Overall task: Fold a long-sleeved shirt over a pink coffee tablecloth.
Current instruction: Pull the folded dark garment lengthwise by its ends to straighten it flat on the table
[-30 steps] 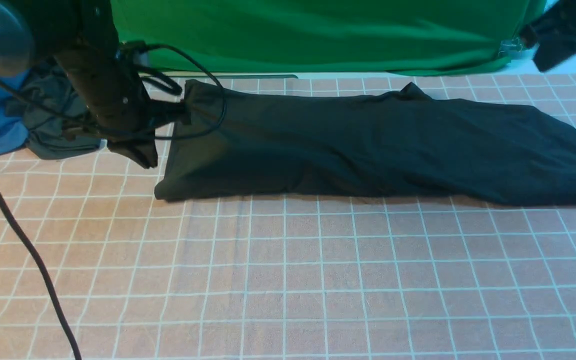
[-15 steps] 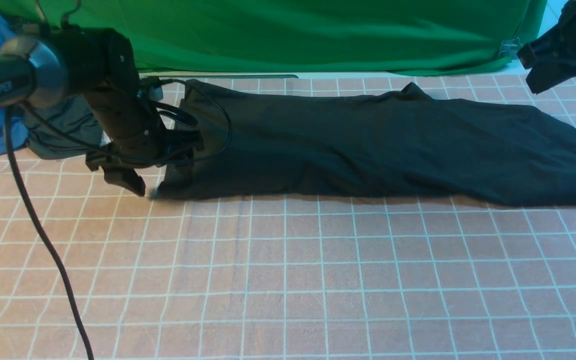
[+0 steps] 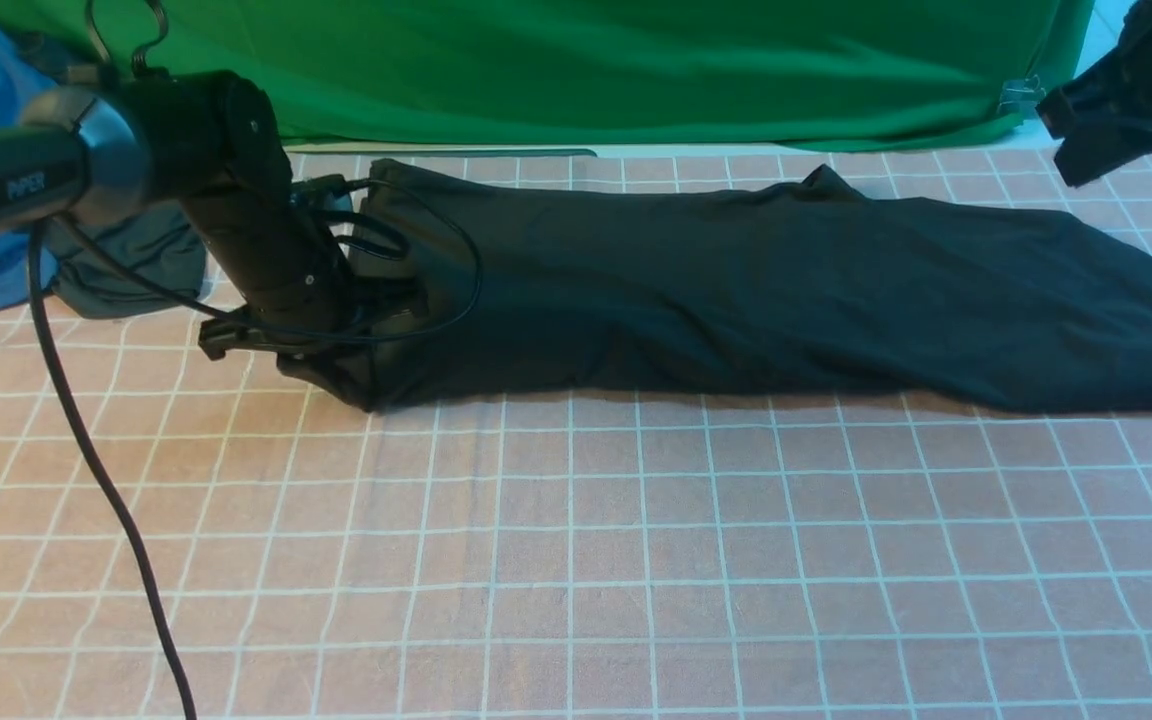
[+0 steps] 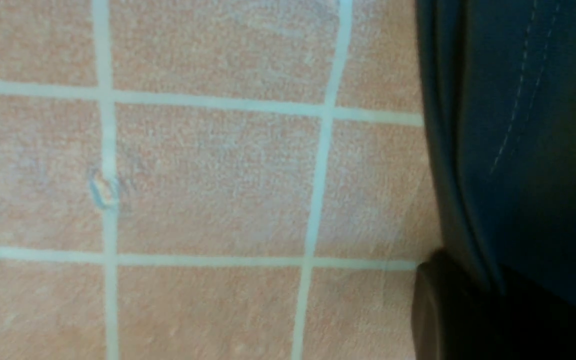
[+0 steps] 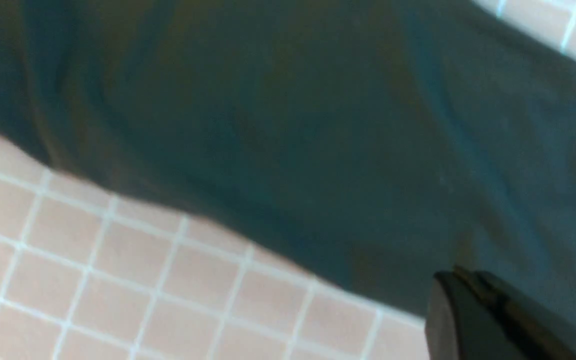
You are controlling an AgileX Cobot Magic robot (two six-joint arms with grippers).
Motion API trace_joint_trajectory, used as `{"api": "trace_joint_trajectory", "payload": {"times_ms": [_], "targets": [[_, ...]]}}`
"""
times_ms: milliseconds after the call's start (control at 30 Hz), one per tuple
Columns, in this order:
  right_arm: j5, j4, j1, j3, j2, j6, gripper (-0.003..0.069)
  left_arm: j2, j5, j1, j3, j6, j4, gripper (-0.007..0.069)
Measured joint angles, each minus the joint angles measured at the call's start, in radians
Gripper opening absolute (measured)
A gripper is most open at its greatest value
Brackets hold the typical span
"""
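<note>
— Where is there room?
— The gridded tablecloth [image 3: 576,560] lies open across its near half. The black shirt [image 3: 736,290] stretches along the far side.
— And the grippers?
— The left gripper [image 4: 483,290] pinches the shirt's near left corner. The right gripper [image 5: 460,280] hangs clenched, empty, above the right end.

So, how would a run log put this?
left end effector: shut on black long-sleeved shirt corner | right end effector: shut, raised | shirt: long strip on pink gridded tablecloth

The long-sleeved shirt [image 3: 736,290] lies left to right across the far half of the tablecloth [image 3: 576,560], the left tool [image 3: 346,375] at its left end, other garments [image 3: 126,265] farther left, a backdrop [image 3: 636,70] behind.
</note>
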Motion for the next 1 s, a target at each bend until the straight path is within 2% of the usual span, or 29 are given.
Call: {"api": "trace_joint_trajectory", "payload": {"times_ms": [167,300,400,600,667,833,967,1000], "targets": [[0.041,-0.101,-0.038,0.042,-0.014,0.098,0.0038,-0.072,0.049,0.003,-0.001,-0.034,0.109,0.0047],[0.050,-0.142,-0.143,0.180,-0.033,0.159,0.0065,-0.170,0.087,0.050,-0.001,-0.065,0.170,0.0047],[0.030,-0.133,-0.201,0.253,-0.024,0.183,0.0179,-0.186,0.103,0.077,-0.001,-0.071,0.180,0.0047],[-0.116,-0.030,-0.236,0.300,0.022,0.199,0.0561,-0.187,0.109,0.088,0.000,-0.073,0.183,0.0047],[-0.172,0.020,-0.224,0.300,0.050,0.199,0.0623,-0.183,0.102,0.089,0.000,-0.075,0.178,0.0047],[-0.225,0.049,-0.209,0.300,0.137,0.198,0.0616,-0.174,0.095,0.089,0.000,-0.075,0.173,0.0047],[-0.231,0.082,-0.208,0.300,0.198,0.192,0.0573,-0.170,0.095,0.089,0.000,-0.075,0.172,0.0047],[-0.231,0.092,-0.207,0.300,0.207,0.173,0.0539,-0.170,0.095,0.089,0.000,-0.075,0.171,0.0047]]}}
